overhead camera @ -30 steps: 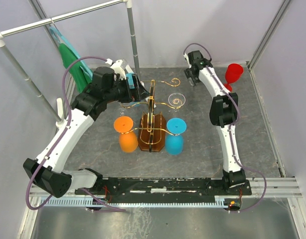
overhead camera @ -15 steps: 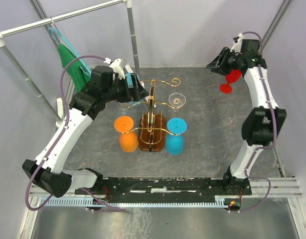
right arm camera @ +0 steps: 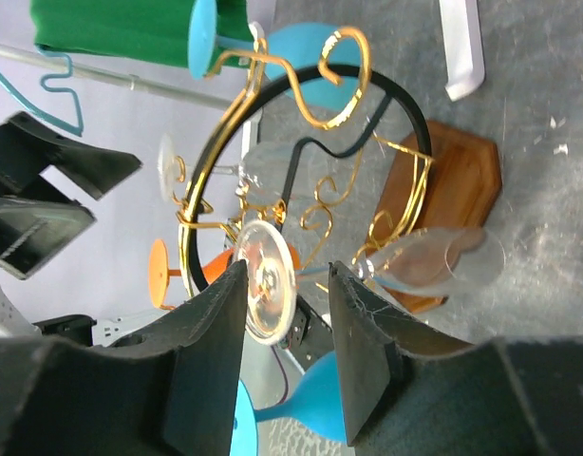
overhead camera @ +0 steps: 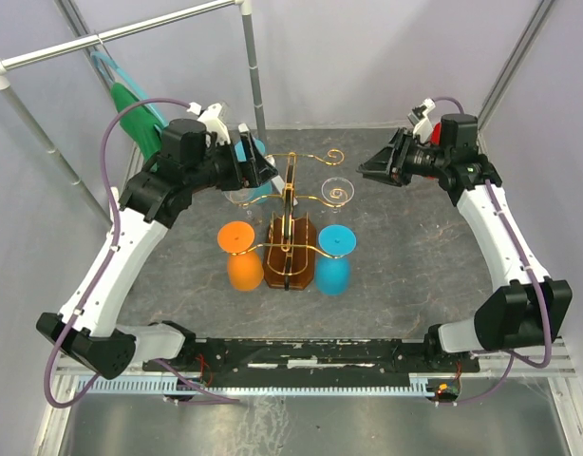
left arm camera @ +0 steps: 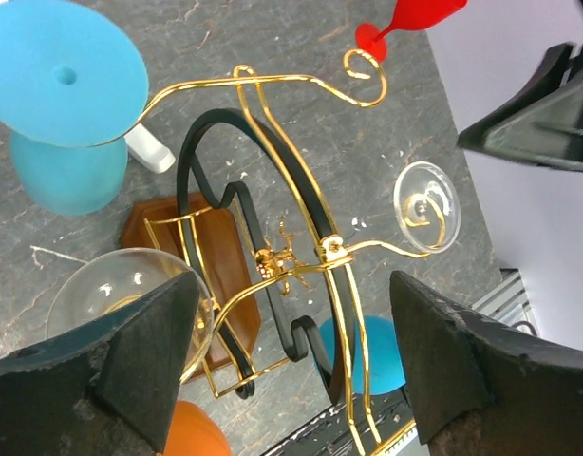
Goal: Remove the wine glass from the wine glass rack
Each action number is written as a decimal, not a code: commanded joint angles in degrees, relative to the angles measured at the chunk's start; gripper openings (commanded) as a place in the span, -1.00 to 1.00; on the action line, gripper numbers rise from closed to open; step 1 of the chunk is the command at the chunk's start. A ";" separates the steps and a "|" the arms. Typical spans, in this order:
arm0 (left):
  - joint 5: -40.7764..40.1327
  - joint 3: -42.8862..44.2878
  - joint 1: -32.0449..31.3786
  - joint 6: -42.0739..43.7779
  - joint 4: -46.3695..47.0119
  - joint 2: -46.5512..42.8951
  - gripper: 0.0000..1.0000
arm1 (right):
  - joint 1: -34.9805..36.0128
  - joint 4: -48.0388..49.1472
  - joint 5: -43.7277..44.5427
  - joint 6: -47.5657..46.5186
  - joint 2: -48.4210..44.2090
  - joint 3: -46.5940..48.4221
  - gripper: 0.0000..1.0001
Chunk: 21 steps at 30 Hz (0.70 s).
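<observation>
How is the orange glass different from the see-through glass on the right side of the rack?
The orange glass is solid coloured; the clear glass is see-through. The orange glass sits at the rack's near left, the clear glass at its far right. The right tool points toward the clear glass, not the orange glass. Both are upside down, foot on top.

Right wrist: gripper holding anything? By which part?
Nothing held. Right gripper is partly closed; the clear hanging wine glass shows in its gap, not gripped.
</observation>
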 commanded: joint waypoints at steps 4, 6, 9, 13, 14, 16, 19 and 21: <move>5.11 5.96 0.01 -3.35 2.40 0.78 0.40 | 0.75 -4.54 2.58 -4.29 -6.02 -2.70 -0.06; 6.95 7.35 -0.51 -4.28 2.96 2.10 0.34 | 0.81 -7.58 4.00 -6.22 -6.72 -2.13 -0.06; 7.90 9.37 -3.31 -5.45 2.97 4.42 0.31 | 0.81 -8.23 5.60 -6.83 -8.20 -2.78 -0.06; 9.93 7.70 -6.61 -8.65 6.50 6.53 0.30 | 0.66 -10.71 8.76 -8.21 -9.12 -2.29 -0.05; 10.10 7.24 -7.22 -8.92 7.18 7.69 0.32 | 0.66 -11.22 9.55 -8.53 -9.32 -2.13 -0.05; 10.15 5.87 -8.25 -9.33 8.64 8.91 0.38 | 0.62 -11.43 10.21 -8.64 -10.13 -2.10 -0.05; 11.01 4.85 -9.01 -9.58 11.28 10.55 0.44 | 0.49 -11.67 10.76 -8.84 -10.95 -1.97 -0.05; 11.51 5.56 -9.19 -9.41 11.67 12.08 0.44 | 0.48 -12.15 10.85 -9.02 -11.22 -1.77 -0.05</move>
